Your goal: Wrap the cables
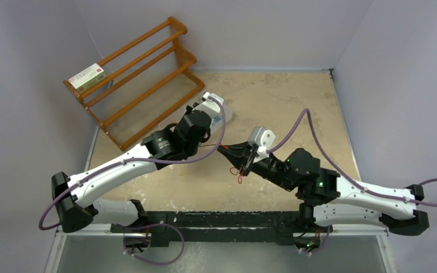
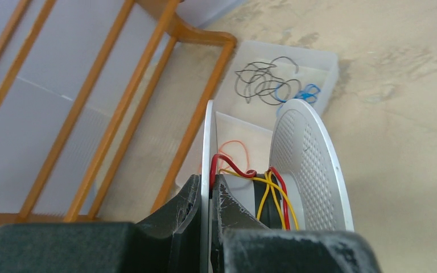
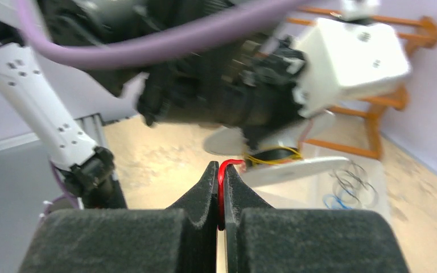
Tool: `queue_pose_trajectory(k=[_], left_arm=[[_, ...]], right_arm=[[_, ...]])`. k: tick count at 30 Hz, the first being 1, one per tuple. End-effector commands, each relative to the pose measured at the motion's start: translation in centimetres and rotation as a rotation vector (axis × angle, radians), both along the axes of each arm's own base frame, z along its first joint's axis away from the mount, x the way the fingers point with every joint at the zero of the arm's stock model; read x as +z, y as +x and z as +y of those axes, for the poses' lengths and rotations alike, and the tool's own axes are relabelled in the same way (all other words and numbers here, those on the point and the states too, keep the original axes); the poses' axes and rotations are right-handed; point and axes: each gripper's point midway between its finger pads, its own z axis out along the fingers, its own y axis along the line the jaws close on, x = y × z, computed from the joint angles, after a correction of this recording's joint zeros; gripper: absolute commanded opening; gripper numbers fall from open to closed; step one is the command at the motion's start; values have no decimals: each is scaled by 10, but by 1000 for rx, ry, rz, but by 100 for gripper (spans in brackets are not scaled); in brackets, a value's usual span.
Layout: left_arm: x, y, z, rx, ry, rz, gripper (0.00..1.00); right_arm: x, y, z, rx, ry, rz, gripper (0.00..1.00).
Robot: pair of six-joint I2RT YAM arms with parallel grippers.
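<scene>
Left end effector [image 2: 207,185]: I read it as clenched on one flange of a white spool [image 2: 313,165], held up over the tray [image 2: 330,68].
Right end effector [image 3: 221,170]: clenched, the red cable [image 3: 230,162] nipped between its fingertips.
Red cable: I see it run from the spool's hub, where a yellow cable [image 2: 262,199] is also wound, across to the right end effector.
Other cables: black cables [image 2: 256,79] and blue cables [image 2: 306,92] lie looped in the tray, just beside the wooden rack [image 1: 142,79] at the surface's [image 1: 296,108] far-left corner.
</scene>
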Motion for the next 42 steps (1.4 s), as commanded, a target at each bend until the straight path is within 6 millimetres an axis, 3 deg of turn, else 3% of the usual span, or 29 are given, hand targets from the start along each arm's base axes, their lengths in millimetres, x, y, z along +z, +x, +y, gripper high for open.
queue_pose_trajectory(k=[1, 6, 15, 20, 23, 27, 33, 38, 42], left_arm=[[12, -19, -4, -121, -100, 25, 0], [0, -40, -14, -246, -92, 83, 0], [-2, -81, -47, -472, -133, 131, 0], [24, -125, -78, -714, -253, 175, 0], [44, -150, -82, -837, -329, 200, 0], [75, -168, -70, -901, -428, 164, 0], [126, -181, -32, -902, -586, 36, 0], [160, -185, -2, -857, -720, -57, 0], [190, -181, 20, -794, -864, -162, 0]], right_arm=[[36, 17, -49, -169, -10, -19, 0], [43, 24, -79, -250, -33, -6, 0], [56, 33, -108, -356, -40, -12, 0], [44, 46, -121, -469, -62, 8, 0], [31, 53, -133, -547, -70, 32, 0], [16, 55, -148, -600, -55, 83, 0], [-13, 50, -155, -599, -34, 167, 0], [-51, 48, -151, -595, -35, 233, 0], [-87, 45, -130, -547, -44, 270, 0]])
